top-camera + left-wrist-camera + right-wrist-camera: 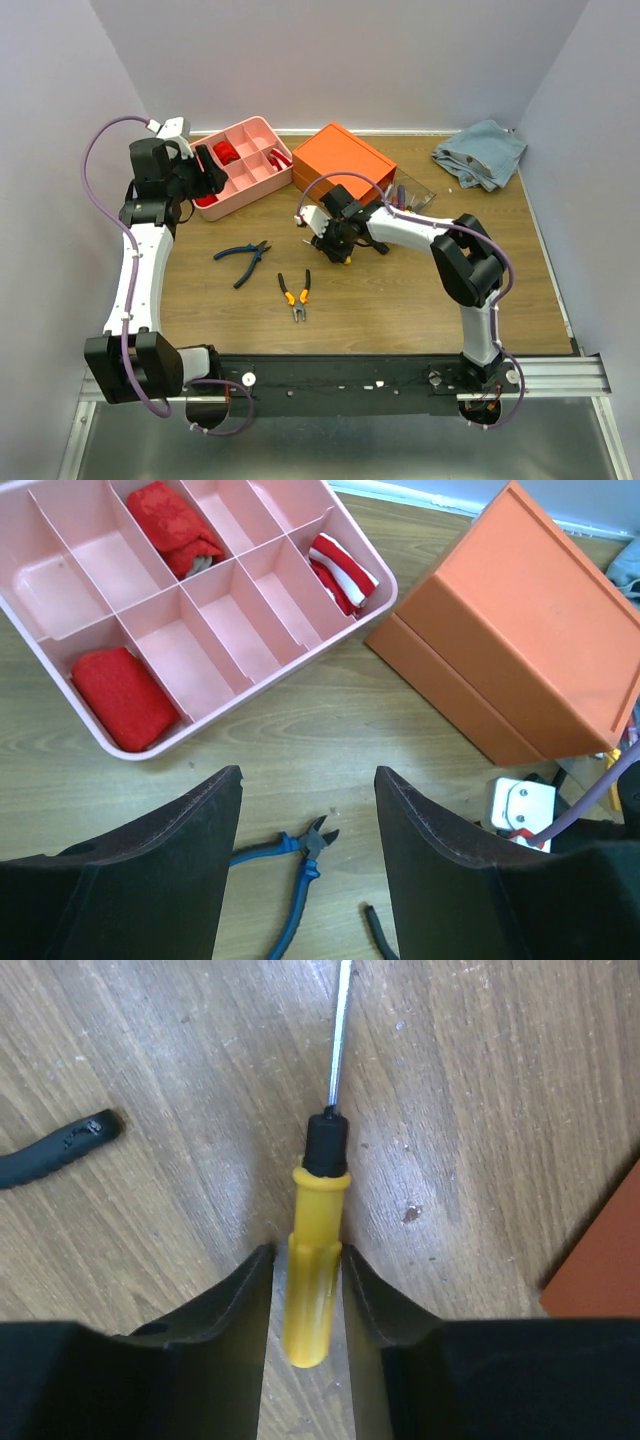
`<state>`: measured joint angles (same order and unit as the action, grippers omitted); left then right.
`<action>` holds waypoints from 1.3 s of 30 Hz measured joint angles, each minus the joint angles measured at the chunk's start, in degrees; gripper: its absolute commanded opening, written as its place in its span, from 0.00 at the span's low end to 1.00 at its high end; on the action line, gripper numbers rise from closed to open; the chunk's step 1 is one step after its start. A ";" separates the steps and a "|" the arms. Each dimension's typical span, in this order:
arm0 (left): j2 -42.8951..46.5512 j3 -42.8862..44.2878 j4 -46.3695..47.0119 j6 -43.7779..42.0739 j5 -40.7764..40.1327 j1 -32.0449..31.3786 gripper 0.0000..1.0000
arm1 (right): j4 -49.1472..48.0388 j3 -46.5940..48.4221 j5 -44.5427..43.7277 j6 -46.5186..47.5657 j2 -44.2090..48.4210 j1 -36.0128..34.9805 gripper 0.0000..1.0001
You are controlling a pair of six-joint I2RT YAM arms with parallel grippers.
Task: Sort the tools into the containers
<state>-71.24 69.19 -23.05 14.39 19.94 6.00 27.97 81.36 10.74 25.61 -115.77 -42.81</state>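
Table (400, 300), blue pliers (243, 260), tray (248, 135), box (342, 160), cloth (482, 152)

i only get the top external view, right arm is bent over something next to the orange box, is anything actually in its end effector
Observer: Not yet. The right wrist view shows the right end effector closing on the handle of a yellow screwdriver, one finger on each side.
Operator: which way is it lying between the fingers
Observer: Handle end toward the wrist, and the shaft runs straight away from it, out of the top of that view.
Operator: ok and the left one, carrying anything
Observer: No. The left wrist view shows the left end effector open and empty, with the blue-handled pliers lying in the gap between its fingers.
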 measured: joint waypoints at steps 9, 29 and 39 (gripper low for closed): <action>-2.56 -0.09 2.73 6.97 1.86 0.61 0.63 | 6.16 4.83 -0.76 -1.20 0.07 0.22 0.01; -6.40 6.88 11.10 12.37 3.63 -13.35 0.64 | 9.97 3.06 -1.99 -48.46 27.28 26.25 0.01; 0.15 3.80 9.79 9.31 2.64 -11.91 0.65 | 11.89 -1.16 -0.42 -57.33 24.24 27.15 0.33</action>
<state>-71.09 72.99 -13.26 23.70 22.59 -5.91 39.86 80.20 10.33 -31.73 -91.53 -15.66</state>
